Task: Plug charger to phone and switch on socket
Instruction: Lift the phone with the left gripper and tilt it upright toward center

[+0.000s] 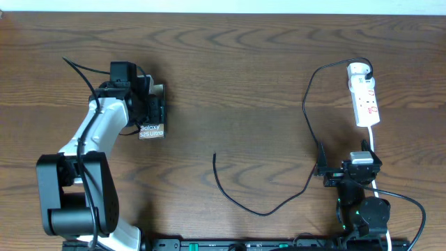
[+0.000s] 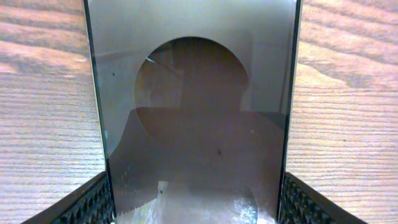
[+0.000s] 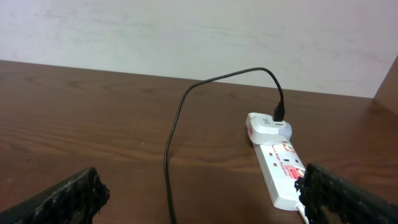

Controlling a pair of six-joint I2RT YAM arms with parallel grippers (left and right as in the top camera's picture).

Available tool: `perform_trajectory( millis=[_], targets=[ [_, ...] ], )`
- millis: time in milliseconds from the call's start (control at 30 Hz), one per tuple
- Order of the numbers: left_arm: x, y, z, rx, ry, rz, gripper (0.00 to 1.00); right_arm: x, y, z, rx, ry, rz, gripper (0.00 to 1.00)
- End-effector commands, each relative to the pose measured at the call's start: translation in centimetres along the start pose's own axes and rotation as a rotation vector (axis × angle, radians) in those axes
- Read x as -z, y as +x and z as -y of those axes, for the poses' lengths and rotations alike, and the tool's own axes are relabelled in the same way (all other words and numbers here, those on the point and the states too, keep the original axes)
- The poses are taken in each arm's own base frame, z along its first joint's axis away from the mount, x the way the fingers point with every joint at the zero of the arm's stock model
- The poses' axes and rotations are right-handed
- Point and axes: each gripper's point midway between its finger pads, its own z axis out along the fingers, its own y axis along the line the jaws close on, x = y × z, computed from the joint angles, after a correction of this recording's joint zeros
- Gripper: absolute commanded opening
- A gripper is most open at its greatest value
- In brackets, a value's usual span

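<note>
Brown phone [image 1: 152, 130] sits clamped between the left gripper's [image 2: 196, 208] 2 pads, filling its view. The right gripper [image 3: 205, 205] is spread wide, holding nothing. The black charger [image 3: 171, 143] cable runs just ahead between its fingers, white socket [image 3: 280, 168] ahead-right, plug tip [image 1: 214, 155] loose well to its left.

Brown phone [image 1: 152, 130] clasped in the left hand [image 2: 199, 208]; white socket [image 1: 366, 97] lies far right, black charger [image 1: 304, 104] plugged in, tip loose centrally.
</note>
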Motion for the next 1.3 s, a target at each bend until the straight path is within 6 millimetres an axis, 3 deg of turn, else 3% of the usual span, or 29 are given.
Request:
perform_trajectory(
  millis=[0,500,1267],
  targets=[
    [2.7,-1.9,0.8,-0.013,0.021,0.092,0.07,0.0,0.1,0.1,0.01,0.002,-0.001,0.99],
    [5.8,-3.0,1.8,-0.003,0.054,0.179,0.07,0.0,0.1,0.1,0.01,0.002,-0.001,0.99],
    [6.3,-3.1,2.8,0.018,0.108,0.189,0.07,0.0,0.1,0.1,0.01,0.002,-0.001,0.99]
  ],
)
